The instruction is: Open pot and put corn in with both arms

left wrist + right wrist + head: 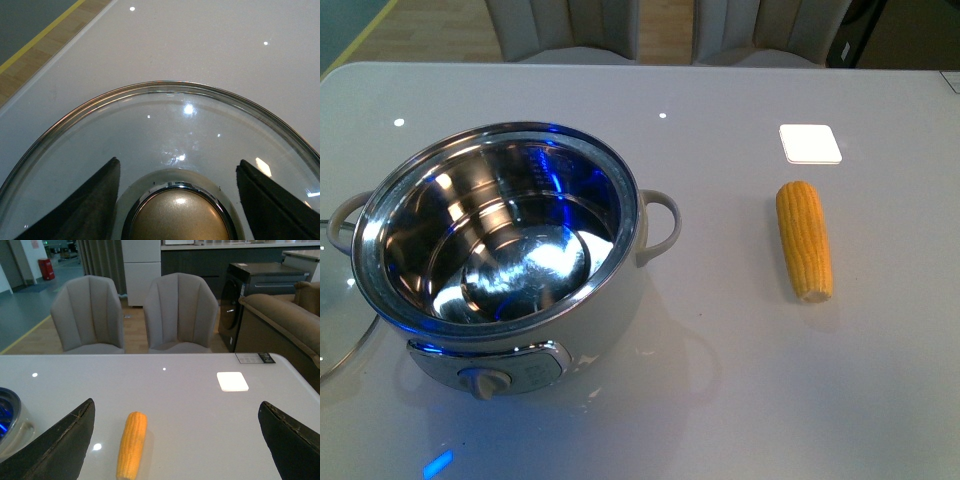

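The pot (500, 260) stands open at the left of the white table, its steel bowl empty. Its glass lid (335, 320) lies flat on the table at the pot's left; the left wrist view shows the lid (175, 130) with its gold knob (175, 215). My left gripper (177, 172) is open, its fingers (95, 200) either side of the knob, not touching it. The corn (805, 240) lies on the table right of the pot. My right gripper (175, 415) is open above the table, with the corn (132, 442) well below and ahead of it. Neither arm shows in the front view.
A white square pad (810, 143) lies beyond the corn. Two grey chairs (135, 315) stand behind the table's far edge. A brown sofa (285, 315) stands off the right end. The pot's handle (20, 432) shows at the edge of the right wrist view.
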